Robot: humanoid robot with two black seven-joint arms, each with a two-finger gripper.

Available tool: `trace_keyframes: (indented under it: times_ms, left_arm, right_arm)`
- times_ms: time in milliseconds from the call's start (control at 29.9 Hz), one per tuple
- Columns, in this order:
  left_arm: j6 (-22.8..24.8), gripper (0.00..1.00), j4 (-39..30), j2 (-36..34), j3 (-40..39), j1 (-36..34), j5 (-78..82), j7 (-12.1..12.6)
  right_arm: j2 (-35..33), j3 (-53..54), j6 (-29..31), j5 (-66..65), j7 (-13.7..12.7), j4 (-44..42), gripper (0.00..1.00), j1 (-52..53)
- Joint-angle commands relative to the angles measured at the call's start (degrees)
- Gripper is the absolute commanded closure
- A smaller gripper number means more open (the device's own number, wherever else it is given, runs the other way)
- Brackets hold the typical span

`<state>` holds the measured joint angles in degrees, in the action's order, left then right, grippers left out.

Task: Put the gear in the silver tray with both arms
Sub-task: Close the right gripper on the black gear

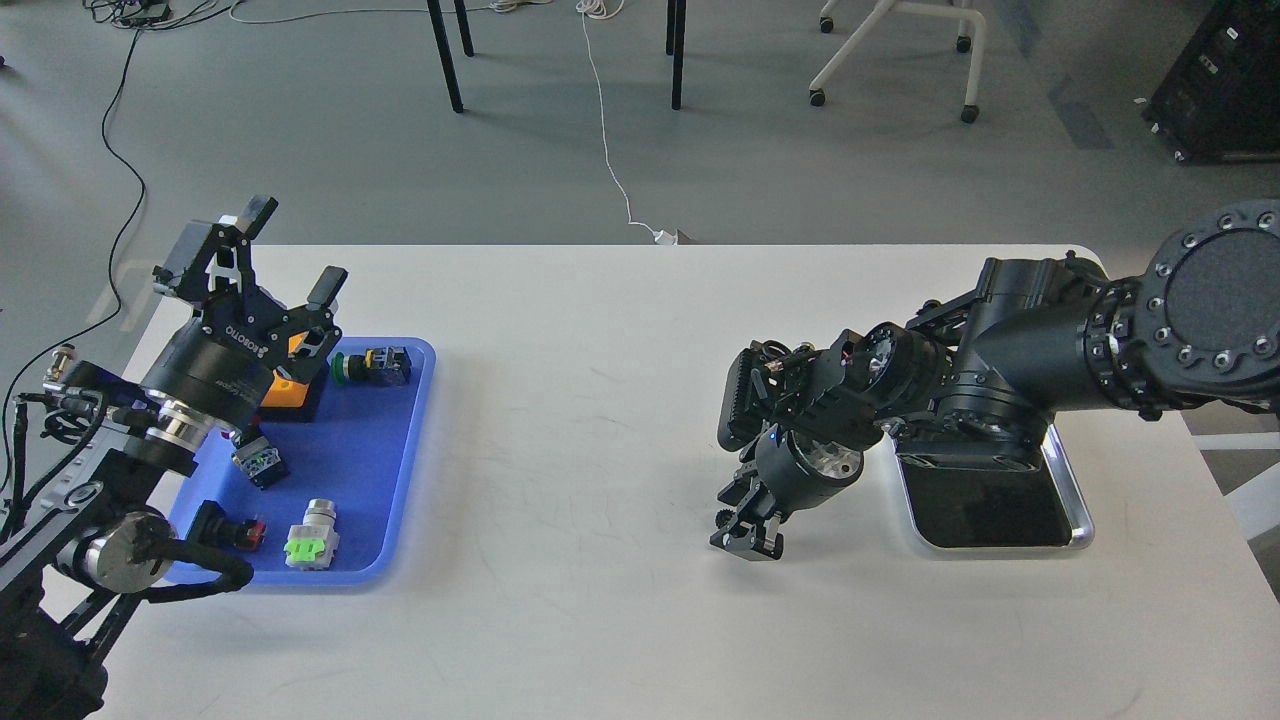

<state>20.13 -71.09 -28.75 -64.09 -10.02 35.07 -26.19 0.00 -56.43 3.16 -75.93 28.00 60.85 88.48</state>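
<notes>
Two arms reach over the white table (600, 400): left gripper (290, 250) spread wide above the blue tray (400, 480); right gripper (748, 535) points down, closed on a small dark gear (722, 518), left of the silver tray (1075, 525)

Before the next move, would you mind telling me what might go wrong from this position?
1. The right gripper points down at the white table, left of the silver tray; a small dark gear seems pinched between its fingers, and releasing here would miss the tray.
2. The right arm covers much of the tray, hiding the drop spot.
3. The left gripper hangs open over the blue tray, so lowering could knock the switches.
</notes>
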Motion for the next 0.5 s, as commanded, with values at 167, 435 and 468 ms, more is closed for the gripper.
trace_keyframes:
  times_ms: [167,435,468]
  left_arm:
    - [0.0,0.02,0.0,0.0,-0.2,0.1,0.0,0.0]
    - [0.0,0.02,0.0,0.0,-0.2,0.1,0.0,0.0]
    - [0.0,0.02,0.0,0.0,-0.2,0.1,0.0,0.0]
  right_arm:
    - [0.0,0.0,-0.1,0.0,0.0,-0.3,0.69,-0.4]
    - [0.0,0.0,0.0,0.1,0.0,-0.1,0.81,-0.1]
    - [0.0,0.0,0.0,0.1,0.0,-0.1,0.82,0.0]
